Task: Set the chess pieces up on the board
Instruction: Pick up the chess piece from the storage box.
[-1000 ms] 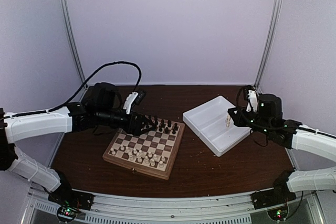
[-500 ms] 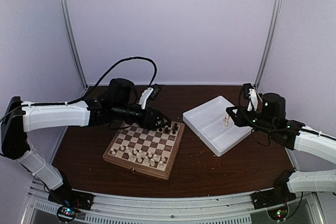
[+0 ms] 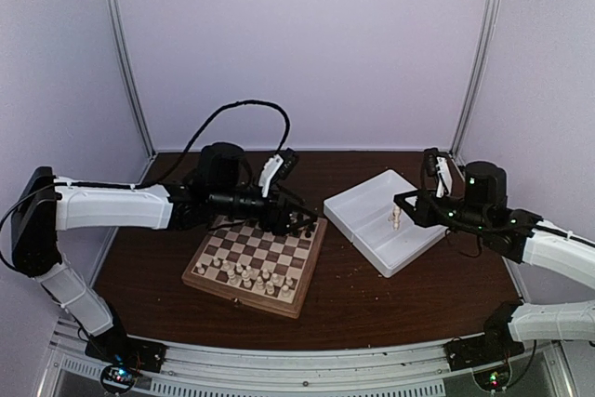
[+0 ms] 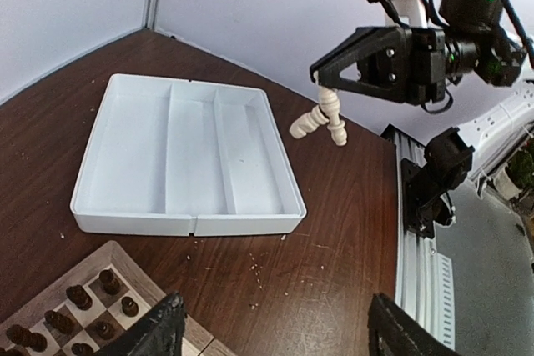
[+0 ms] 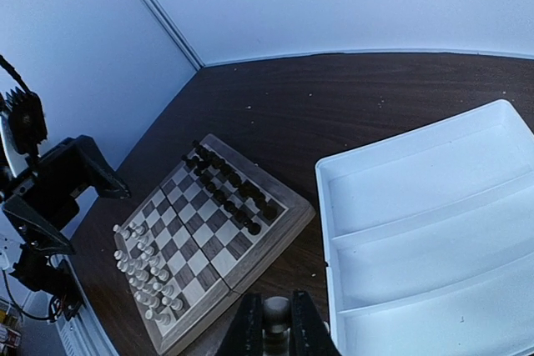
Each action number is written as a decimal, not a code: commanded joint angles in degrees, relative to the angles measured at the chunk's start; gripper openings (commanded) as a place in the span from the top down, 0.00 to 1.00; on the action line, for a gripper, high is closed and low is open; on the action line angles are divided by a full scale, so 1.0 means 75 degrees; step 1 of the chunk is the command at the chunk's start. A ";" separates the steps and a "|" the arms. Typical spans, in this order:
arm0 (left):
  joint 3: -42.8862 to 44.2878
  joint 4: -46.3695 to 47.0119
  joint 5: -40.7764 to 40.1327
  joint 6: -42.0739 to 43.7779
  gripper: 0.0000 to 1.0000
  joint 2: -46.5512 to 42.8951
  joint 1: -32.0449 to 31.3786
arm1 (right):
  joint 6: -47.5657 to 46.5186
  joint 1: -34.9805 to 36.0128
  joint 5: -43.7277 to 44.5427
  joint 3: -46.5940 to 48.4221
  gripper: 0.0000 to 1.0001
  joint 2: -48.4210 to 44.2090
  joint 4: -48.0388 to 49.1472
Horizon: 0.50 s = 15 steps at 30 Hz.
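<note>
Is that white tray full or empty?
Empty: all three compartments of the white tray are bare.

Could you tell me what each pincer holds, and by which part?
Right pincer grips cream chess pieces at their top; left pincer holds nothing.

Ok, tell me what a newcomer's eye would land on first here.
The right gripper, jaws shut, dangles a small cluster of cream chess pieces in the air by the white tray. Left of the tray sits the board, with dark pieces along its far side and more cream ones on its near side. The left gripper, jaws open, hovers over its far right corner.
</note>
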 commanded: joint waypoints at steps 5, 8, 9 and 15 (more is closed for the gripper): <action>-0.0866 0.2374 0.0418 0.1868 0.25 -0.0019 -0.0074 | 0.0247 0.0013 -0.1423 0.0932 1.00 -0.0212 -0.0548; -0.0799 0.2135 0.0337 0.2257 0.25 -0.0039 -0.0074 | 0.0332 0.0017 -0.1686 0.1103 1.00 -0.0261 -0.0664; -0.0817 0.2134 0.0309 0.2272 0.24 -0.0051 -0.0074 | 0.0356 0.0022 -0.1722 0.1150 1.00 -0.0281 -0.0710; -0.0926 0.2315 0.0306 0.2589 0.25 -0.0094 -0.0072 | 0.0296 0.0020 -0.1752 0.1379 1.00 -0.0302 -0.1060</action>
